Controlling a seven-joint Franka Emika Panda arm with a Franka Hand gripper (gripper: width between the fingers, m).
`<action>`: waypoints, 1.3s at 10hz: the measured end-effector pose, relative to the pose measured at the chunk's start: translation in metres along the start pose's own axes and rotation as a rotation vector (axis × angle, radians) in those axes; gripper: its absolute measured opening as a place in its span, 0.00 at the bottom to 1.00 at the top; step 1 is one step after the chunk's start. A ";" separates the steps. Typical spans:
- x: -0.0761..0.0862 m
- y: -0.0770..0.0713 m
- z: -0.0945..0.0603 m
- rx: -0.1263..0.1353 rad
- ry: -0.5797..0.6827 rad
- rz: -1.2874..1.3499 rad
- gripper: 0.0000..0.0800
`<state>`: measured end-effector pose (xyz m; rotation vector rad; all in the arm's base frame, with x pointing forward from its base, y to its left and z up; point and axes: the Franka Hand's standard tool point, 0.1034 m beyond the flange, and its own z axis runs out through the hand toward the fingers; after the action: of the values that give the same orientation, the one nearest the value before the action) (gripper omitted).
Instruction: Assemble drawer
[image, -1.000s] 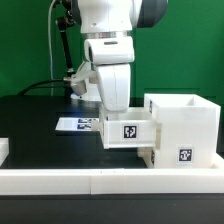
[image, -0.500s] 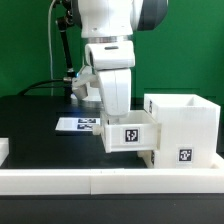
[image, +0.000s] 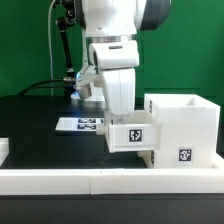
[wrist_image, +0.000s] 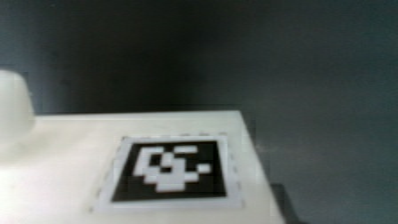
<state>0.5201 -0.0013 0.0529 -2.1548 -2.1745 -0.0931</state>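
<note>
The tall white hollow box (image: 186, 118) stands at the exterior view's right, with a tag low on its front. A smaller white tray (image: 130, 136) with a square tag on its face hangs above the table against the box's left side, at the height of its upper part. My gripper (image: 121, 112) reaches down into this tray from above. Its fingertips are hidden by the tray wall, and it looks shut on the tray. The wrist view shows the tray's tag (wrist_image: 173, 170) on white plastic close up. A white part (image: 150, 157) juts from the box below the tray.
The low white border rail (image: 90, 181) runs along the front, with a short piece (image: 3, 150) at the exterior view's left. The marker board (image: 78, 124) lies flat on the black table behind the tray. Green wall and cables stand behind the arm.
My gripper and the tray have moved toward the exterior view's right, closer into the box. The box has not moved.
</note>
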 end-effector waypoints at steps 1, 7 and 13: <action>0.002 0.001 0.000 -0.001 0.000 -0.003 0.05; 0.015 0.002 0.001 -0.012 0.005 -0.010 0.05; 0.013 0.002 0.002 -0.011 0.007 -0.007 0.31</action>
<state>0.5215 0.0116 0.0520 -2.1502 -2.1829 -0.1132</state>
